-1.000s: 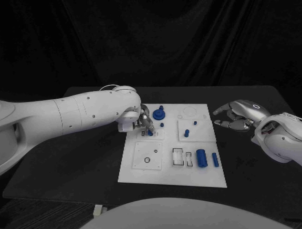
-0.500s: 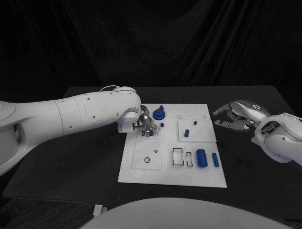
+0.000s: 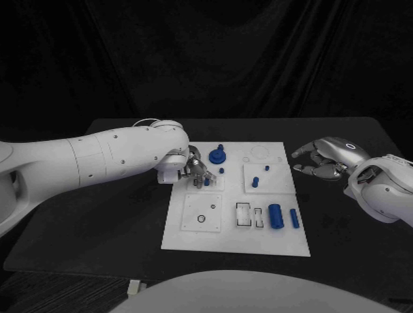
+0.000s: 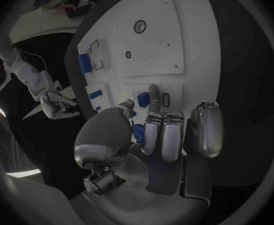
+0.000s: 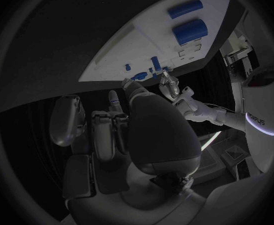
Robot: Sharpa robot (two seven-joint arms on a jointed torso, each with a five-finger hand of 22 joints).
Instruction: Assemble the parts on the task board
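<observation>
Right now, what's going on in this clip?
The robot is assembling blue parts on the white board. Its left hand works at the board's far left section, with a small blue part between thumb and finger over a slot; whether it is seated is unclear. The right hand hovers off the board's right edge, fingers apart, holding nothing. Two blue cylinders lie near the front, and a round blue piece sits at the back.

Left hand (image 3: 193, 171) over task board (image 3: 236, 235) left edge, fingers open around small blue part (image 3: 206, 182). Right hand (image 3: 321, 158) beside board, empty.
</observation>
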